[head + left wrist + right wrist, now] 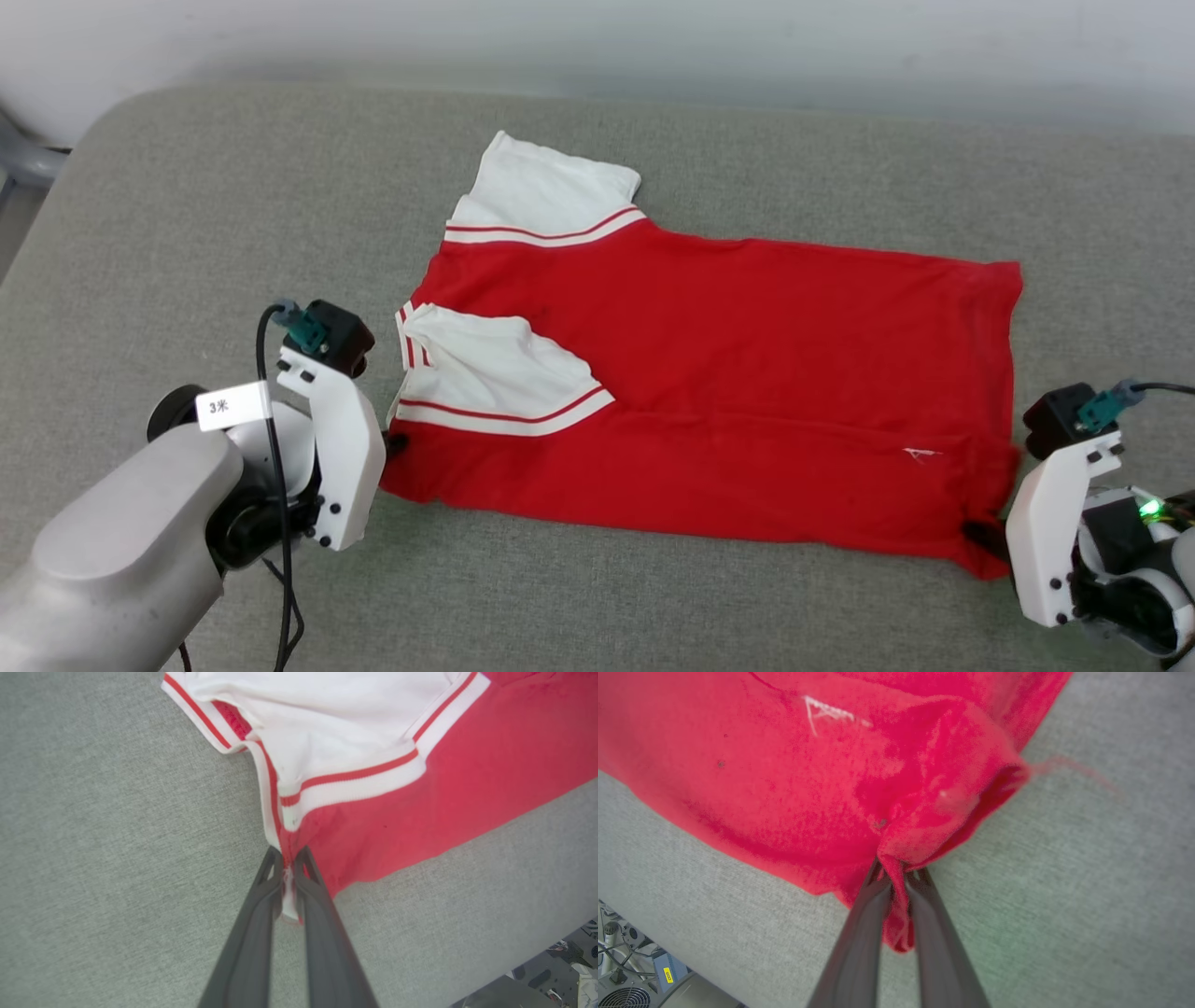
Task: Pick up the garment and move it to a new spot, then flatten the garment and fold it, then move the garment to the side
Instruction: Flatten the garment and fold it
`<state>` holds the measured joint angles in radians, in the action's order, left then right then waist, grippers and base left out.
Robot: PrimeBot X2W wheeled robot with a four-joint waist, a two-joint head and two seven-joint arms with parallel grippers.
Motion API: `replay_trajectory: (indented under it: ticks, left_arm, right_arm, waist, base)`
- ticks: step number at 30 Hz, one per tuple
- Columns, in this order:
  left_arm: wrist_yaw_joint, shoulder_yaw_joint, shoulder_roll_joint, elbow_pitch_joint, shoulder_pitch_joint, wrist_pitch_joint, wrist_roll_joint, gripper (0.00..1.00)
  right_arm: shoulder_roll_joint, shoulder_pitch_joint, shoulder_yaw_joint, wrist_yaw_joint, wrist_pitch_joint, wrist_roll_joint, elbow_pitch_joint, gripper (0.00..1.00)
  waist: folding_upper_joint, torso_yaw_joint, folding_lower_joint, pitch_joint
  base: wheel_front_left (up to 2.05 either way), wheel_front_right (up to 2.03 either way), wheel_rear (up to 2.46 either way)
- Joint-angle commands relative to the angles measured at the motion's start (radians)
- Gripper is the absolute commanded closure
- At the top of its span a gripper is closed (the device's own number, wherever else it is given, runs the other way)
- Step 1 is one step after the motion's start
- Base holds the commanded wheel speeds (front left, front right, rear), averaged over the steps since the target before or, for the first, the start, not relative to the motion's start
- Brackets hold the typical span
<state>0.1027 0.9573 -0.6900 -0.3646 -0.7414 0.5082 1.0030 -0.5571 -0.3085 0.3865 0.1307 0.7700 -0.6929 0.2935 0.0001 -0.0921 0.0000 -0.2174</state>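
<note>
Head view has the shirt (pixel 747 373) lying plain-red side up on the gray padded counter (pixel 187 205). Its long axis runs left to right, and one white sleeve (pixel 495 373) is flopped over the body. The near long edge sits between the two arms, so I'd guess the fold goes away from the robot. The wrist views add the bit you can't make out from above. The left tool (pixel 288 858) is pinching the striped trim at the sleeve-end corner, and the right tool (pixel 899 872) is clamped on the bunched red hem corner.
</note>
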Motion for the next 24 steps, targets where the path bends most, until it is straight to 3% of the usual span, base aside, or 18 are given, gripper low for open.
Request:
replay_trajectory:
  ticks: [1, 12, 24]
  left_arm:
    - [0.002, -0.002, -0.005, -0.004, 0.017, -0.006, 0.006, 1.00]
    - [-0.020, -0.003, -0.082, 0.072, 0.121, -0.027, 0.038, 1.00]
    - [-0.096, 0.016, -0.168, 0.241, 0.274, -0.046, 0.071, 1.00]
  right_arm:
    - [0.021, 0.023, 0.028, 0.000, -0.011, -0.011, 0.014, 1.00]
    - [-0.069, 0.105, -0.012, 0.000, -0.107, -0.082, -0.118, 1.00]
    - [-0.125, 0.275, -0.133, -0.001, -0.051, -0.084, -0.248, 1.00]
  waist:
    - [-0.0001, 0.010, 0.0000, 0.021]
    - [-0.0001, 0.034, 0.0000, 0.135]
    - [-0.0001, 0.035, 0.0000, 0.185]
  base:
    - [0.00, 0.00, 0.00]
    - [0.00, 0.00, 0.00]
    - [0.00, 0.00, 0.00]
